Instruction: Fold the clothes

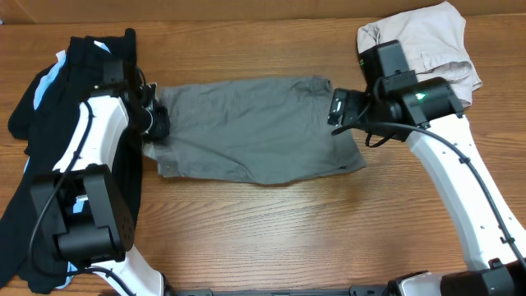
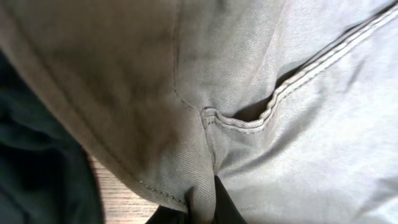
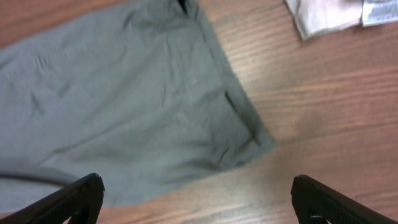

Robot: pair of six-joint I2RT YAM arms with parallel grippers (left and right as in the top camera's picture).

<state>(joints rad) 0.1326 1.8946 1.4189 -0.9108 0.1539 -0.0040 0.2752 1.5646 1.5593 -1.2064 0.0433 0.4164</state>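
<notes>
Grey shorts (image 1: 255, 127) lie spread flat on the wooden bench (image 1: 288, 238), their long side running across between the two arms. At the shorts' left edge the left claw (image 1: 156, 123) is closed tight on the cloth. Its wrist view shows a ridge of fabric pinched between the dark fingertips (image 2: 225, 205), just below a stitched pocket opening (image 2: 249, 121). At the shorts' right edge the right claw (image 1: 337, 108) hovers with its fingers (image 3: 74, 199) spread wide apart, gripping nothing. Beneath it lie the shorts' lower right corner and bare wood.

The shorts are plain mid-grey twill with soft creases over the whole surface. There is gathered wrinkling near their upper right corner, and the lower hem is uneven. A crumpled beige garment (image 1: 427, 41) sits beyond the shorts' upper right corner, partly under the right arm. A black garment (image 1: 74, 74) with light-blue stripes is heaped just beside the shorts' left edge, beneath the left arm
</notes>
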